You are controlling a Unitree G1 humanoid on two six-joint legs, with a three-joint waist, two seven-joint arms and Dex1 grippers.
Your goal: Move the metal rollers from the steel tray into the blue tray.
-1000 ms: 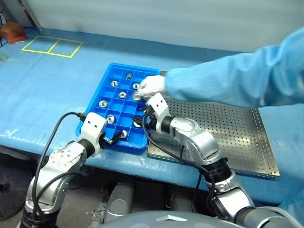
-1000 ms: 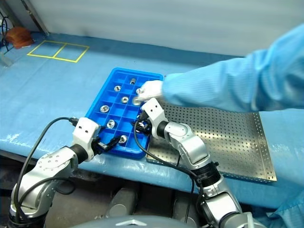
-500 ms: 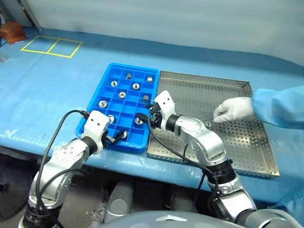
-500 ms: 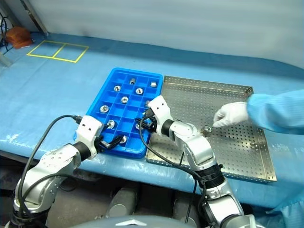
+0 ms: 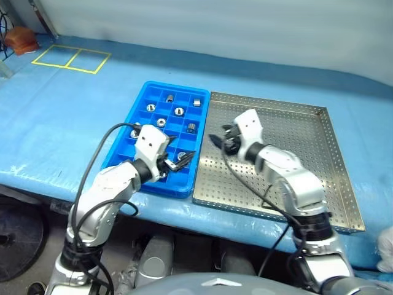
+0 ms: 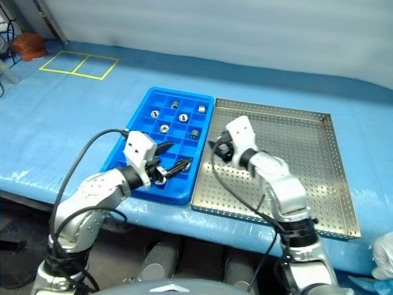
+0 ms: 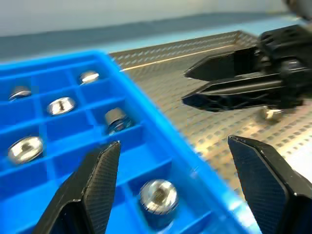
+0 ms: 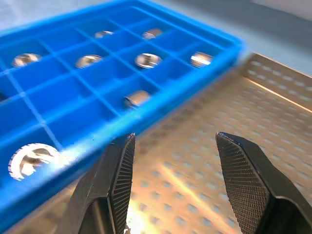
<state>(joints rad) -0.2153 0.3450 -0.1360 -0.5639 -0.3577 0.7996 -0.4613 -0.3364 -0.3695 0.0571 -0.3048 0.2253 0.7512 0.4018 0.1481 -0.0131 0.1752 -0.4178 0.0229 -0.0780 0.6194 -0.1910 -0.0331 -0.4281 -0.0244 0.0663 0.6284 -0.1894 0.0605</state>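
Since a second ago the person's arm has pulled back from over the trays; a bit of white glove (image 6: 384, 252) now sits at the near right edge, off the table. Both arms have swung to the robot's right.

The left end effector (image 5: 183, 161) now hangs over the near right corner of the blue tray (image 5: 136, 115), fingers spread wide and holding nothing. It was at the tray's near left edge before. One roller (image 7: 158, 196) lies in a compartment just beneath it.

The right end effector (image 5: 216, 141) has left the blue tray and hovers over the left part of the steel tray (image 5: 307, 178), close to the seam where the two trays meet. Its fingers stand partly apart and empty, pointing toward the blue tray. In the left wrist view a shiny roller (image 7: 273, 114) shows on the perforated metal just behind those fingers.

Farther out, the metal rollers (image 5: 178, 112) are scattered one to a cell across the blue tray's middle and far rows, as they were. The steel tray lies flush against the blue tray's right side, on the blue-covered table (image 5: 61, 123).

At the table's far left corner are a yellow taped rectangle (image 5: 71, 58) and a brownish object (image 5: 19, 38). Nothing stands between the end effectors and the trays.
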